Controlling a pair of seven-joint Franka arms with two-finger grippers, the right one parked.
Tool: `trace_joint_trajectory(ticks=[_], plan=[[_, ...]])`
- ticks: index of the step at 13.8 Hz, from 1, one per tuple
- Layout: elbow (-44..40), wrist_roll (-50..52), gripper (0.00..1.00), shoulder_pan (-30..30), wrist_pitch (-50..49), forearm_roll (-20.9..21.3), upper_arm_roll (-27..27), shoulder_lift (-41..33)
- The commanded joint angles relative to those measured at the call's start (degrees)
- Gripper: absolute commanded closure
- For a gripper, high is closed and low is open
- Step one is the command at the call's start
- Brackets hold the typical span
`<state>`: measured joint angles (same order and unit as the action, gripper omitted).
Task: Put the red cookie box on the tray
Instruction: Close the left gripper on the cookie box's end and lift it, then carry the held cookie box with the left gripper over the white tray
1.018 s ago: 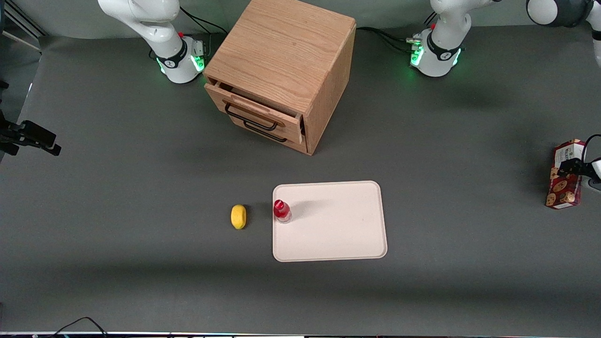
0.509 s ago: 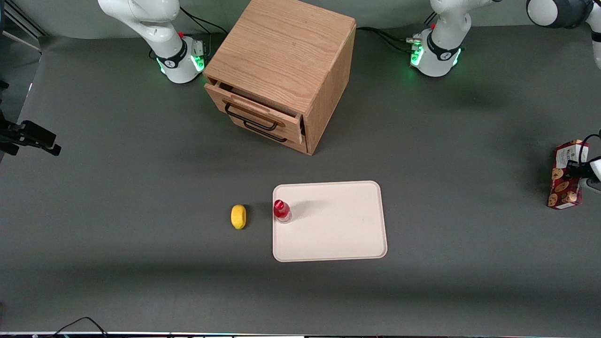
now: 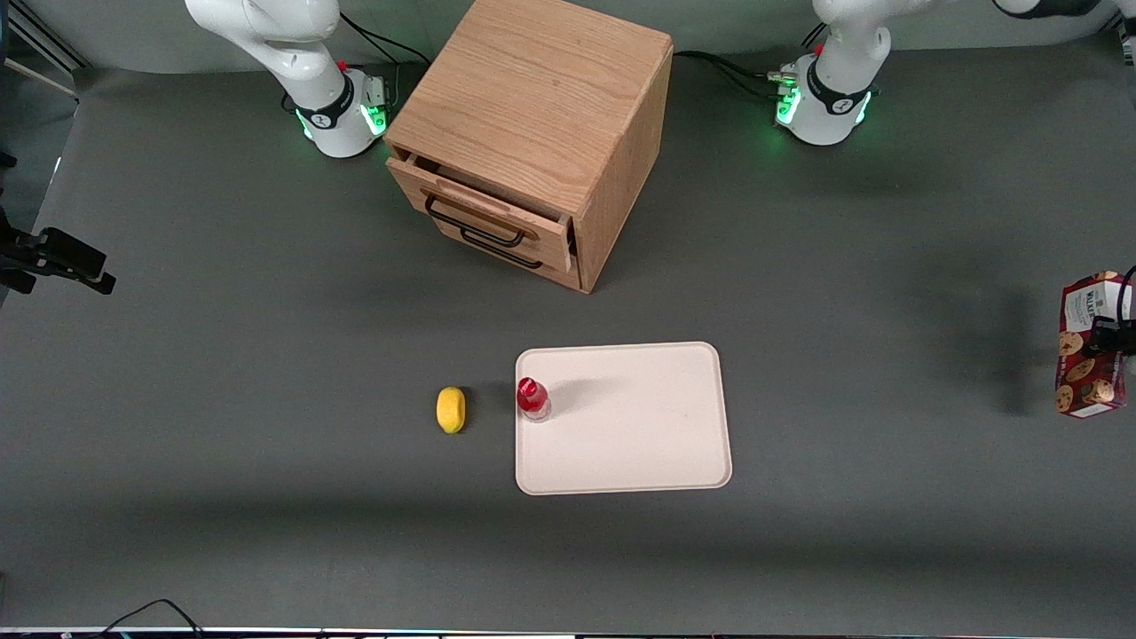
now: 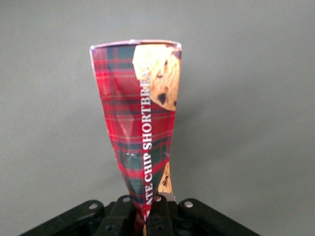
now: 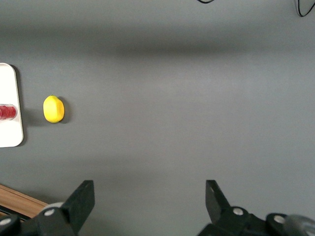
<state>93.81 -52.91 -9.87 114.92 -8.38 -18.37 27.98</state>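
The red cookie box point(image 3: 1088, 348), a tartan carton with cookie pictures, hangs above the table at the working arm's end, with its shadow apart from it on the grey surface. My gripper point(image 3: 1111, 335) is shut on it, pinching the carton's narrow squeezed middle. In the left wrist view the red cookie box point(image 4: 140, 123) stretches away from the gripper point(image 4: 146, 210), with only bare table under it. The pale cream tray point(image 3: 639, 435) lies mid-table, well away toward the parked arm's end from the box.
A small red-capped bottle point(image 3: 532, 398) stands on the tray's edge. A yellow lemon point(image 3: 451, 409) lies on the table beside it. A wooden drawer cabinet point(image 3: 532, 133) with its upper drawer slightly open stands farther from the front camera than the tray.
The gripper has lifted the cookie box off the table and carried it slightly outward toward the working arm's end. Its shadow now lies apart from it.
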Motion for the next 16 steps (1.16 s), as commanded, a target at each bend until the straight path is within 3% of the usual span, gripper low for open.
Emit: trace_joint_trajectory(ticks=[1, 4, 8, 12, 16], plan=[[-8.0, 13.48, 1.0, 2.3, -14.49, 3.9, 4.11, -4.16], [-15.83, 29.56, 1.0, 4.86, -24.72, 5.04, 10.87, -5.13], [-18.05, 52.67, 1.0, 7.75, -25.19, 4.61, 23.44, -4.43], [-17.61, 71.24, 1.0, 13.55, -12.65, 5.39, 30.57, 1.7], [-16.38, 80.92, 1.0, 16.99, -3.15, 11.45, 33.3, 7.25]])
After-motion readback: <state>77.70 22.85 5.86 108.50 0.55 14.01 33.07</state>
